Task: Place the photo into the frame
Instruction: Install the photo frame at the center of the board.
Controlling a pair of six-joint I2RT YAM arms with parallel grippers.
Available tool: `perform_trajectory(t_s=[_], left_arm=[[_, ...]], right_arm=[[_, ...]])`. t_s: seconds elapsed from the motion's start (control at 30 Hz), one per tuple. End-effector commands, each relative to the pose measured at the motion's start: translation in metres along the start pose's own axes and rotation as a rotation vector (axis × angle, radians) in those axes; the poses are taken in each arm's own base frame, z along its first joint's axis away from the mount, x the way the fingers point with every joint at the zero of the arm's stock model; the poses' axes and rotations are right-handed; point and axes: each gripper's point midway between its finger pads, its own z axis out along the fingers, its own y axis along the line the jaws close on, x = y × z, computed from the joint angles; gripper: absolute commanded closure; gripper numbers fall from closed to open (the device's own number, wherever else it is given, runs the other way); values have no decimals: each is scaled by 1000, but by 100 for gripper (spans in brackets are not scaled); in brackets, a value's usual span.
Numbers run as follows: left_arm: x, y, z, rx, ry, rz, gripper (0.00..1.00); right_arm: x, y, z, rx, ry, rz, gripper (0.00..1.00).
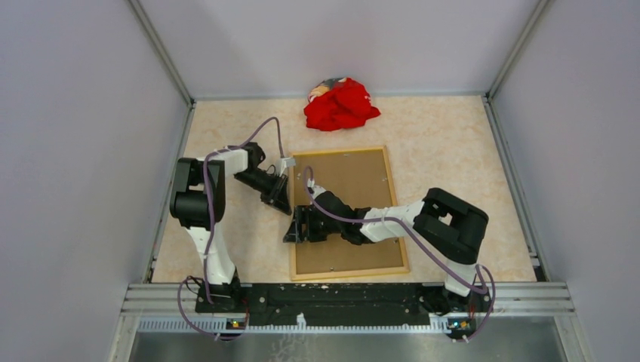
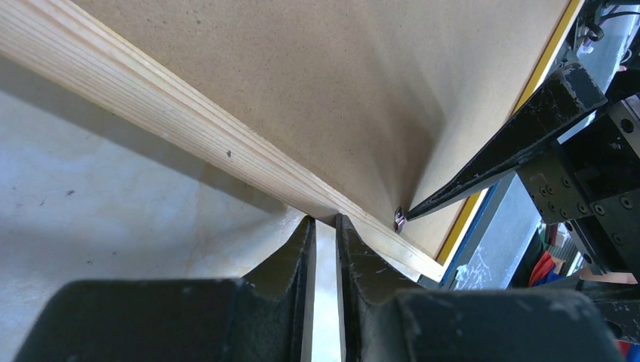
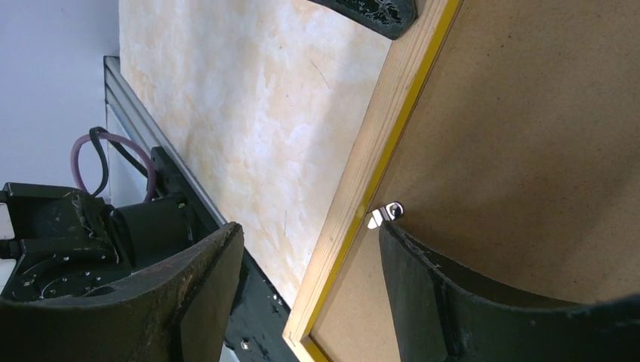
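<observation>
The frame lies back side up in the middle of the table, pale wood rail showing and a yellow inner edge. A brown backing panel fills it. The photo is hidden. My left gripper is nearly shut, its tips pinching the edge of the frame's left rail. My right gripper is open and straddles that same rail. Its inner finger rests on the panel, its tip beside a small metal clip.
A crumpled red cloth lies at the back of the table, beyond the frame. White walls enclose the table on three sides. A metal rail with both arm bases runs along the near edge.
</observation>
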Motion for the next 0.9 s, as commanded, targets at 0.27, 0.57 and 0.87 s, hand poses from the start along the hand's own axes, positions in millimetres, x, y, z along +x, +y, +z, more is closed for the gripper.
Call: perform_trajectory(t_s=[0.27, 0.57, 0.87], left_arm=[[-10, 8, -1, -49, -29, 105, 81], [-11, 7, -1, -44, -31, 107, 81], [-10, 8, -2, -52, -27, 112, 81]], right_arm=[[0, -1, 9, 12, -18, 15, 34], [6, -4, 9, 32, -31, 45, 35], [16, -13, 10, 63, -42, 98, 35]])
